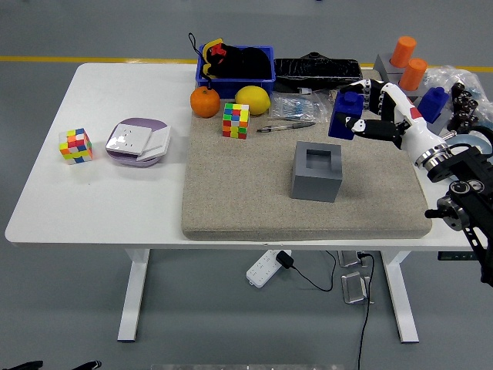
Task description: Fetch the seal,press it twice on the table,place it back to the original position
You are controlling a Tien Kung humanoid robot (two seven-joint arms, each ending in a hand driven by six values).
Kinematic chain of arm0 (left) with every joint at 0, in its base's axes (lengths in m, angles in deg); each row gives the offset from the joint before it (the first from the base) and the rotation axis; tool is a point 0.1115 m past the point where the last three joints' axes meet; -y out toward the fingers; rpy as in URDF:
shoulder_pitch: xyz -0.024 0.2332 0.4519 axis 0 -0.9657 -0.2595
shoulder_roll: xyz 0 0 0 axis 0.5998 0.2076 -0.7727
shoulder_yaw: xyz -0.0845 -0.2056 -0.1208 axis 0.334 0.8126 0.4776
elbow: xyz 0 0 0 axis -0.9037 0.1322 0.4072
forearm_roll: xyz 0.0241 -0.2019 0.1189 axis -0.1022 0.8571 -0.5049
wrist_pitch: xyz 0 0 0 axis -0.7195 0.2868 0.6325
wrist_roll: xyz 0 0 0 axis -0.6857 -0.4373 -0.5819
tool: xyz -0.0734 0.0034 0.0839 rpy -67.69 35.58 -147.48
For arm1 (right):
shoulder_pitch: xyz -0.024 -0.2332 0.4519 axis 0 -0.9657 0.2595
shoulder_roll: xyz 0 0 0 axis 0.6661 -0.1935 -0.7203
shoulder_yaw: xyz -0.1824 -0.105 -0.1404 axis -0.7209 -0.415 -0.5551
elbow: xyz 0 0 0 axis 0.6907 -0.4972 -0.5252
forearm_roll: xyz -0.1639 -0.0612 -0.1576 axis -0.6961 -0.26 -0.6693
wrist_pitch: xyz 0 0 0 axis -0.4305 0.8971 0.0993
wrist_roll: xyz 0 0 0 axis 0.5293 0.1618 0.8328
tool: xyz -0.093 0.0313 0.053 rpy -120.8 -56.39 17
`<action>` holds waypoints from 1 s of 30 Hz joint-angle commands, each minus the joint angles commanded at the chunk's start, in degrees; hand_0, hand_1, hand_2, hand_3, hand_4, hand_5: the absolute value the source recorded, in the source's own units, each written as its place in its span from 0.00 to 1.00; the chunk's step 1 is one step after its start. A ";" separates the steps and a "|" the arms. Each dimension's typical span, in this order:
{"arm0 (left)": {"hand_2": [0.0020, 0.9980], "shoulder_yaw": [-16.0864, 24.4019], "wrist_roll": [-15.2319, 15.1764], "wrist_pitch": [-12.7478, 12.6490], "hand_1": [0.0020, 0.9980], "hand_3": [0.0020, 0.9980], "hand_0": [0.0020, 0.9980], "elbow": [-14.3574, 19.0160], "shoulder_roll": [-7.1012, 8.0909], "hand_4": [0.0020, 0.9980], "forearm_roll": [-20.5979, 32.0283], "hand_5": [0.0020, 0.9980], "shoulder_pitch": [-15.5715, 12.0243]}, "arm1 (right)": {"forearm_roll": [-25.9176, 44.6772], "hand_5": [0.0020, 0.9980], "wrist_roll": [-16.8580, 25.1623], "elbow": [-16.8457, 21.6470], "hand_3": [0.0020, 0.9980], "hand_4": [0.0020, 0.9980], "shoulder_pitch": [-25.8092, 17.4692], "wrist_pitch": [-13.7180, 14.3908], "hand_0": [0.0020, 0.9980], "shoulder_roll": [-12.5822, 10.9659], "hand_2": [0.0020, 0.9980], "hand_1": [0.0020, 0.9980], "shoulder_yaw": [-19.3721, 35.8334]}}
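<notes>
My right arm (462, 208) runs off the frame's right edge. The fingers (356, 125) cover the blue seal's (344, 114) right side, and I can't make out the dark contents of the blue bin (236, 65).

Seal (346, 112) in right hand (370, 116), behind-right of holder (316, 171).

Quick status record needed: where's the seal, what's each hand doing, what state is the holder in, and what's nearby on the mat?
seal: blue seal, lifted clear of its holder, held above the mat's far right part
right hand: right hand gripping the seal from the right
left hand: barely in view at the bottom-left edge
holder: grey block on the mat, its square recess empty
mat: beige mat covering the table's right part
nearby: Rubik's cube, orange, lemon at the mat's far edge
task stage: seal fetched, not yet pressed
</notes>
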 joint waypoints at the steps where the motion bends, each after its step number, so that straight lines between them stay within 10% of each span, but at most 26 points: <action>1: 0.76 0.01 0.00 0.00 0.79 0.80 0.81 -0.01 0.02 0.69 0.12 0.41 -0.02 | -0.05 0.00 -0.09 -0.08 0.50 0.67 -0.32 -0.01 0.59 -0.47 0.46 0.46 0.67; 15: 0.77 -0.28 -0.21 -0.02 0.79 0.80 0.81 -0.08 0.04 0.68 0.72 0.41 0.21 | -1.59 0.00 -0.09 -3.77 0.48 0.66 -5.58 0.56 0.58 -4.30 0.46 0.45 6.02; 30: 0.76 0.02 -0.03 -0.06 0.79 0.80 0.81 -0.01 -0.04 0.68 -0.09 0.41 0.28 | 0.32 0.00 -0.02 -7.49 0.47 0.66 -8.86 1.30 0.58 -1.91 0.45 0.44 5.18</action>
